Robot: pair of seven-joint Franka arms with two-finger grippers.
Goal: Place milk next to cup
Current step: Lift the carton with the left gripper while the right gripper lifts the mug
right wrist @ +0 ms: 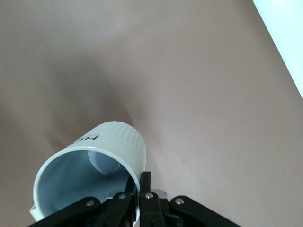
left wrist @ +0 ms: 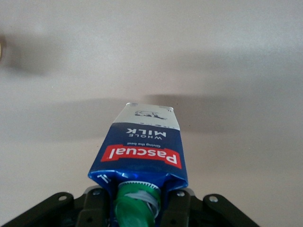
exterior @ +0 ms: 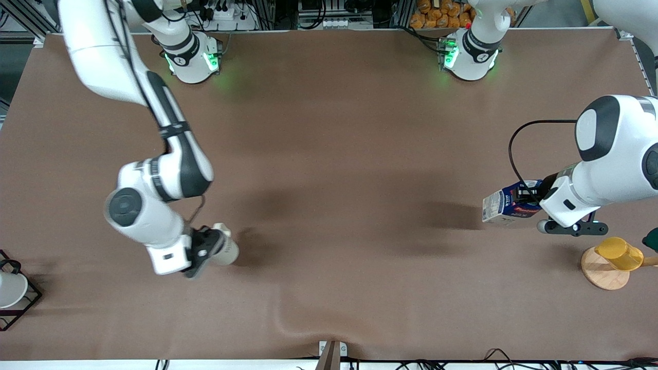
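At the right arm's end of the table, low in the front view: black wire rack (exterior: 20,303) holding a white cup (exterior: 11,289), only partly in view.

Next along: right gripper (exterior: 205,253), closed on the wall of the cup (exterior: 226,247), one finger inside the rim and one outside, as seen in the right wrist view (right wrist: 142,198). Cup (right wrist: 92,170) off-white, glazed ceramic, cylindrical, with fine ribbing near the base, grey lettering on the outer wall and a pale grey interior. Tilted, mouth toward the wrist camera. Its base is clear of the brown table cover (exterior: 329,180). Cover smooth and matte, with a raised wrinkle near the front edge.

Toward the left arm's end: left gripper (exterior: 537,203), closed on the cap end of the milk (exterior: 506,205). Carton carried upright, cap up, over the table cover, white lower part pointing down, well apart from the cup. In the left wrist view, milk (left wrist: 142,151) shows a dark blue gable top, a red label band, a white base and a green ribbed round cap seated between the black fingers (left wrist: 177,208).

Nearer the front camera than the carton: round-based wooden mug tree carrying a glossy yellow cup (exterior: 617,253).
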